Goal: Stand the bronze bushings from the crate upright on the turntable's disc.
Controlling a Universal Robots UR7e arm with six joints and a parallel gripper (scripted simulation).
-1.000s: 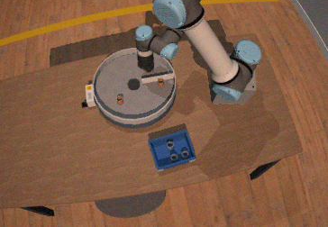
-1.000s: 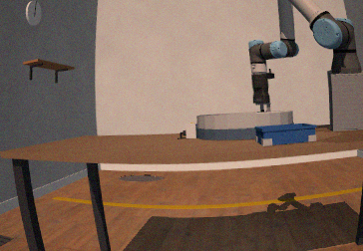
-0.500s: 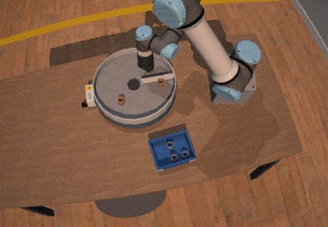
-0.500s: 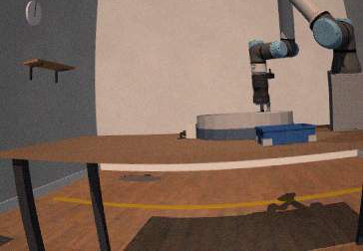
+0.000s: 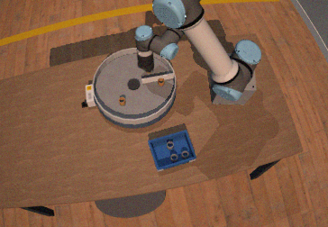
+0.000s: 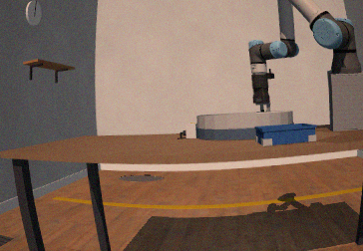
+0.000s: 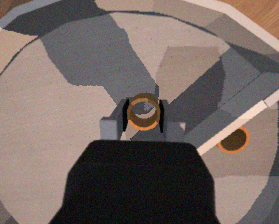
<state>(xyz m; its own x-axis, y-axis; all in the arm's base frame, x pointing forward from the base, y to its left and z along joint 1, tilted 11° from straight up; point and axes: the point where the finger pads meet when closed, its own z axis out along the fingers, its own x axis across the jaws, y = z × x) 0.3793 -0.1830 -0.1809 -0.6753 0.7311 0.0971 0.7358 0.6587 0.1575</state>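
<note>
My gripper (image 5: 145, 67) (image 6: 262, 109) (image 7: 143, 109) is shut on a bronze bushing (image 7: 131, 118). It holds the bushing with an open end facing up, low over the far part of the turntable's grey disc (image 5: 108, 81) (image 7: 51, 130). The turntable also shows in the exterior view (image 6: 234, 123). Two more bronze bushings stand on the disc, one at the front (image 5: 122, 100) and one to the right (image 5: 160, 80) (image 7: 219, 144). The dark hub (image 5: 133, 85) is at the disc's centre. The blue crate (image 5: 154, 157) (image 6: 285, 132) holds three steel bushings (image 5: 169, 144) (image 5: 185, 153) (image 5: 173, 158).
A pale bar (image 5: 155, 76) (image 7: 251, 114) lies across the disc from near the hub to its right rim. A small white box (image 5: 90, 93) sits at the turntable's left side. The arm's base (image 5: 232, 86) stands to the right of the turntable.
</note>
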